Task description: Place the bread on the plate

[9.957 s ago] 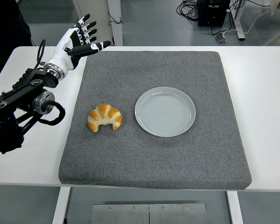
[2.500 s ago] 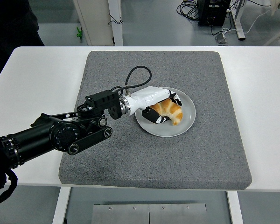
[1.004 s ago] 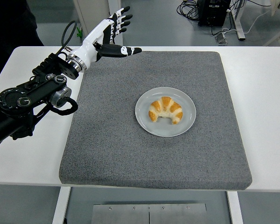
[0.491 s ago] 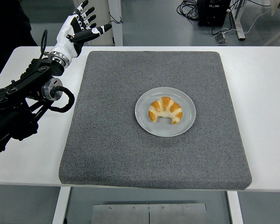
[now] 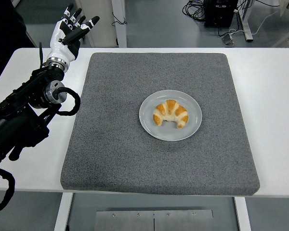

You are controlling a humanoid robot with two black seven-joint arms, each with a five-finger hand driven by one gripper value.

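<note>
A golden croissant (image 5: pixel 170 113) lies on the pale grey plate (image 5: pixel 192 127), which sits in the middle of the dark grey mat (image 5: pixel 135 159). My left hand (image 5: pixel 70 31) is raised at the far left corner of the table, well away from the plate, with its white and black fingers spread and nothing in them. Its black arm (image 5: pixel 24 115) runs down the left side of the table. The right arm does not show.
The white table (image 5: pixel 274 96) surrounds the mat on all sides but the near one. Beyond the far edge are table legs, cables and a black box (image 5: pixel 220 12) on the floor.
The left hand has drawn back further to the left and tilted more upright since half a second ago. The croissant stays on the plate where it was let go.
</note>
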